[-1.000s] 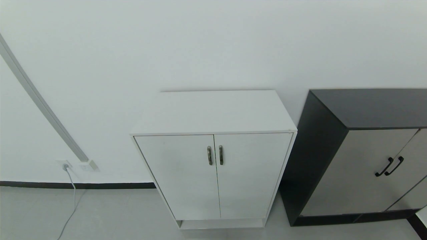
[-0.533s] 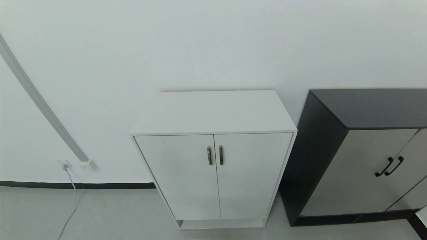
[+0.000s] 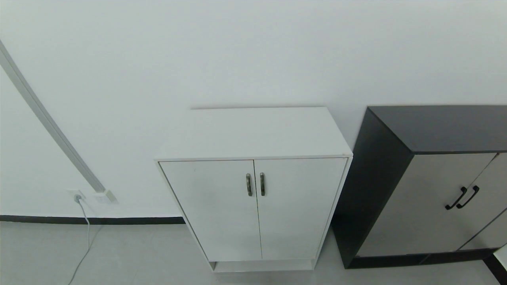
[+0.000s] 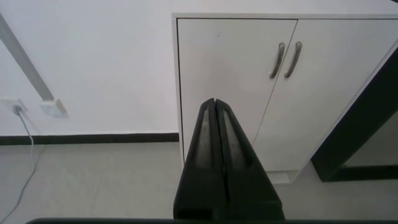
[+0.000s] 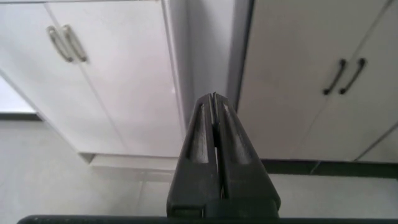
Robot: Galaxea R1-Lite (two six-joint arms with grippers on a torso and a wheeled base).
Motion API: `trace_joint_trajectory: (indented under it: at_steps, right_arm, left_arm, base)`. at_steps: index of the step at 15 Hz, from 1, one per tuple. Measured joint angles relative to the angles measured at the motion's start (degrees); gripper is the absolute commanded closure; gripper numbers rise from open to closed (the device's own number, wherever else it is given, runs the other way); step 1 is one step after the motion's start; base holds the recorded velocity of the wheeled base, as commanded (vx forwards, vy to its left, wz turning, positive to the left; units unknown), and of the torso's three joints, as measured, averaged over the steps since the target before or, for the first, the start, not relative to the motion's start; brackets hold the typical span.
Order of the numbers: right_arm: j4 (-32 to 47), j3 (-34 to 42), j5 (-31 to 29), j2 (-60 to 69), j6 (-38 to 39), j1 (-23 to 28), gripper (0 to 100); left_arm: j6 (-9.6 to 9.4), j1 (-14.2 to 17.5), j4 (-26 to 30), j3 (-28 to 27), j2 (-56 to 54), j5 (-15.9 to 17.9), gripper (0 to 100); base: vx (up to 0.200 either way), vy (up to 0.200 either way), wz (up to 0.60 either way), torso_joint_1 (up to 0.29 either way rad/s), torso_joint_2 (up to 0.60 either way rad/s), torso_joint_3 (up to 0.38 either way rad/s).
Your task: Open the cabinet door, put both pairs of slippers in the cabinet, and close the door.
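You can't see inside the white cabinet (image 3: 253, 132) behind its shut doors (image 3: 216, 209); the black cabinet (image 3: 376, 178) runs off the head view's edge.

Bright, even, diffuse light fills the room, and the white wall (image 3: 237, 47) across the upper frame shows no hot spots. The white cabinet (image 3: 253, 134) at centre throws a faint, soft shadow on the wall to its right. Deeper shadow gathers low between it and the black cabinet (image 3: 435, 126) at right, whose pale doors (image 3: 427, 206) carry a dull sheen. Upright edges slant inward toward the bottom of the frame.
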State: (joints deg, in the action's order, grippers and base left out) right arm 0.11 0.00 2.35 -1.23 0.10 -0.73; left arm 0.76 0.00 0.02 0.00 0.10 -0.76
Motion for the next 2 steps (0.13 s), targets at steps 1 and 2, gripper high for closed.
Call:
trace_joint_trajectory:
  at_steps: [1,2]
  right_arm:
    - [0.0,0.0,-0.6,0.4,0.4,0.2,100]
    - [0.0,0.0,-0.7,0.7,0.5,0.4,100]
  left_arm:
    - [0.00,0.0,0.0,0.0,0.0,0.0,100]
    - [-0.02,0.0,0.0,0.0,0.0,0.0,100]
  base:
    - [0.000,0.000,0.00,0.000,0.00,0.000]
    - [0.000,0.000,0.00,0.000,0.00,0.000]
